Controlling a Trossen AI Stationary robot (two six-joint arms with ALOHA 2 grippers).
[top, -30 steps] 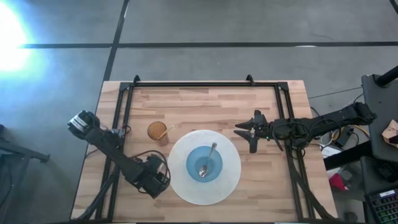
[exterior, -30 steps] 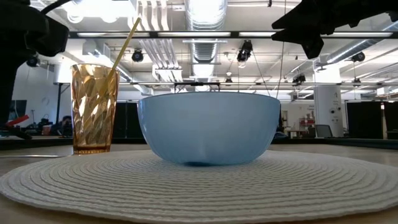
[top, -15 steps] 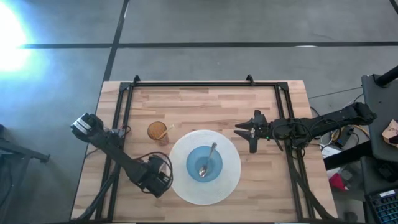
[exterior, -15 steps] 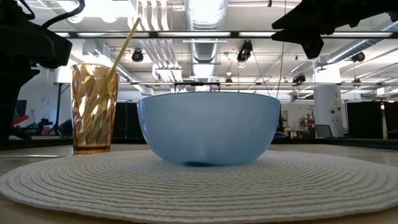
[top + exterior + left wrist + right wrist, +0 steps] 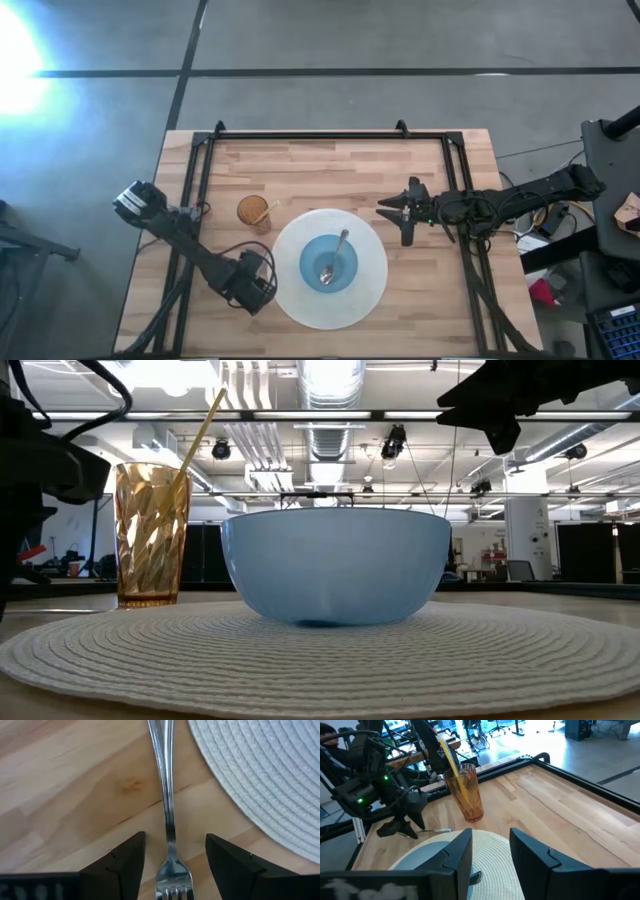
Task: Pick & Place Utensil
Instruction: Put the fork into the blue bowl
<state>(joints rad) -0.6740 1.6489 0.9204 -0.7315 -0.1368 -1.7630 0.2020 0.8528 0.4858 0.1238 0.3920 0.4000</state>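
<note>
No brand, label or writing can be read on anything here.

At the near left of the table, the left gripper hangs low over the wood with its fingers spread apart, released, one on each side of a fork that lies flat on the boards just beside the left rim of the white woven placemat. Nothing is pinched; the fork's neck sits between the fingertips and its handle runs away from them. The left gripper has come down slightly compared with a second ago, and its arm sits lower at the left of the low view.

On the middle of the mat stands a blue bowl with a spoon resting in it. Farther left, off the mat, is an amber glass holding a straw.

The right gripper waits above the table, right of the mat's far edge, unmoved, its fingers apart and empty.
</note>
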